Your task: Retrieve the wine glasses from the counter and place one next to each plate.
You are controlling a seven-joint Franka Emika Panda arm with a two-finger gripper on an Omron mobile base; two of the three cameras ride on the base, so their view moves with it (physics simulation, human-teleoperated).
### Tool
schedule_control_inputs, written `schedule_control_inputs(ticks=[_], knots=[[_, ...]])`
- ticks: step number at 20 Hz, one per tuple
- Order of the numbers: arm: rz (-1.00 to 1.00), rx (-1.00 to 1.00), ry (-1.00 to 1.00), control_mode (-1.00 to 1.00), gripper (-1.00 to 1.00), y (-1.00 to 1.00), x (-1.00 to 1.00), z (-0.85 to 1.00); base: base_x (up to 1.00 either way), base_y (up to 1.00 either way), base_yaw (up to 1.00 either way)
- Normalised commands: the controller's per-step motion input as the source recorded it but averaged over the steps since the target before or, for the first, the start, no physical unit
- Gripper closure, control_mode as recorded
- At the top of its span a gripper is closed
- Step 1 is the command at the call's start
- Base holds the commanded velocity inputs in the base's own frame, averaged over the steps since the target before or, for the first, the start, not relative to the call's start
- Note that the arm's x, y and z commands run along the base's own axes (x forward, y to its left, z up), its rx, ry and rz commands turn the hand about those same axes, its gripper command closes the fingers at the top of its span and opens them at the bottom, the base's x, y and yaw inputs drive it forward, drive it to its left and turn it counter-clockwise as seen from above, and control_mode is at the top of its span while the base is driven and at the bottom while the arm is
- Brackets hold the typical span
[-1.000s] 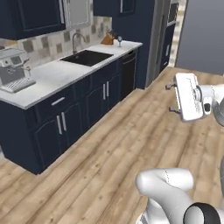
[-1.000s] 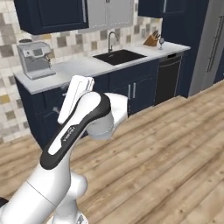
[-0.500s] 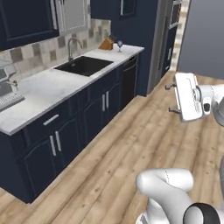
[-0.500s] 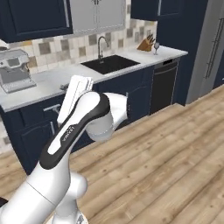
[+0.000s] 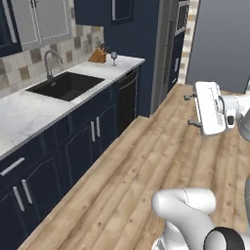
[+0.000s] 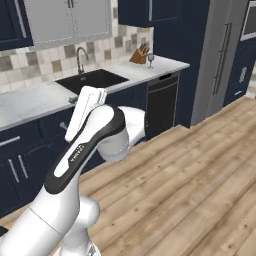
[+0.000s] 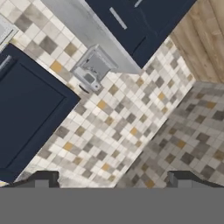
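Note:
A small clear wine glass [image 5: 114, 57] stands at the far end of the marble counter [image 5: 29, 114], right beside a wooden knife block [image 5: 99, 54]. The right base view has the same wine glass [image 6: 150, 60] near the counter's [image 6: 30, 100] end. My gripper [image 5: 191, 109] hangs over the wood floor, well away from the counter, with open jaws that hold nothing. In the hand view the gripper [image 7: 113, 178] faces a tiled wall. The plates are out of view.
A black sink [image 5: 66, 85] with a faucet [image 5: 49, 61] is set into the counter over navy cabinets. A dark dishwasher front [image 6: 162, 102] and tall fridge doors [image 6: 220, 55] close the counter's far end. A coffee machine [image 7: 94, 70] appears in the rolled hand view.
The base has driven along the counter: the whole scene shifted, the coffee machine left both base views, and the sink and knife block came closer. The arm kept its pose, jaws still open.

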Motion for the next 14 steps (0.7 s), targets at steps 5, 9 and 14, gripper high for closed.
schedule_control_inputs(ticks=[5, 9, 14], knots=[[0.00, 0.00, 0.00, 1.00, -1.00, 0.00, 0.00, 0.00, 1.00, -0.17, -0.02], [0.00, 0.00, 0.00, 1.00, -1.00, 0.00, 0.00, 0.00, 1.00, 0.00, 0.00], [0.00, 0.00, 0.00, 1.00, -1.00, 0.00, 0.00, 0.00, 1.00, -0.05, 0.03]])
